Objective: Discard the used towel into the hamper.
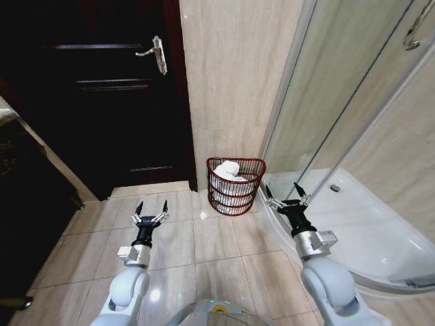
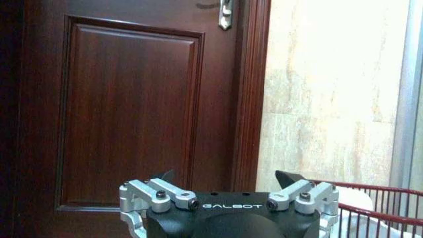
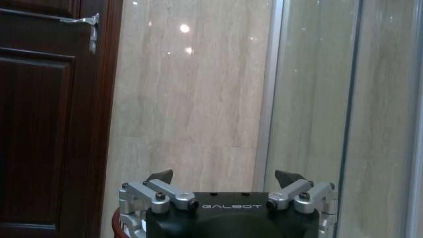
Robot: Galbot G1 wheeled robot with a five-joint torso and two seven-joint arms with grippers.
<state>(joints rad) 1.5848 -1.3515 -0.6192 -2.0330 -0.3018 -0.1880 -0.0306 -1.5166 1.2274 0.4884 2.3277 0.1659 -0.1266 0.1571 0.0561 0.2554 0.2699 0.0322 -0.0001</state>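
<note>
The hamper point(image 1: 235, 185), a small dark red wire basket, stands on the tiled floor against the beige wall beside the shower. A white towel point(image 1: 228, 170) lies bundled inside it, showing above the rim. My left gripper point(image 1: 150, 211) is open and empty, well above the floor tiles left of the hamper. My right gripper point(image 1: 286, 193) is open and empty too, just right of the hamper near the shower tray edge. The hamper's red rim point(image 2: 370, 194) shows at the corner of the left wrist view, past the left gripper point(image 2: 225, 176). The right gripper point(image 3: 225, 176) faces the wall.
A dark wooden door point(image 1: 102, 88) with a metal handle point(image 1: 155, 53) stands shut at the left. A glass shower screen point(image 1: 340, 95) and white shower tray point(image 1: 367, 224) fill the right. A dark cabinet point(image 1: 27, 190) lines the left edge. Open floor tiles point(image 1: 204, 238) lie ahead.
</note>
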